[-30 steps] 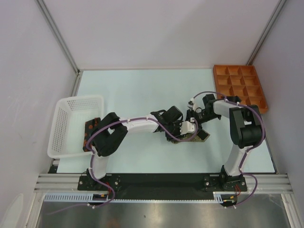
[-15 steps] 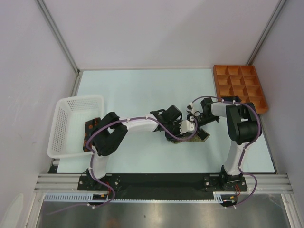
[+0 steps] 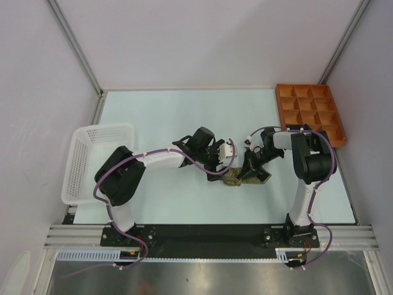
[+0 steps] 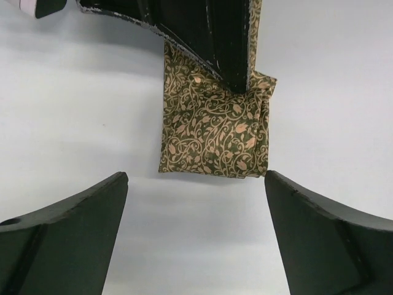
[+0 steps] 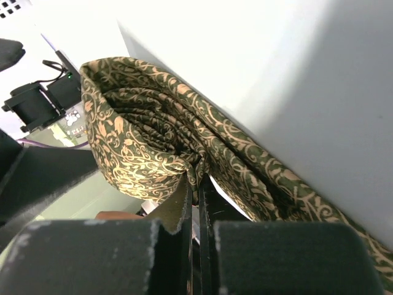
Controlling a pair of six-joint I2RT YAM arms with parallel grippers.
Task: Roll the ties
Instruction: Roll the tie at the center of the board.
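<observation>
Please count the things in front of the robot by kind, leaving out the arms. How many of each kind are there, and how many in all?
patterned tie: 1
white basket: 1
orange tray: 1
Total: 3

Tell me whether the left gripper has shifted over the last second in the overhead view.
Yes. The left gripper has drawn back leftward, toward the white mesh basket, away from the rolled olive patterned necktie.
</observation>
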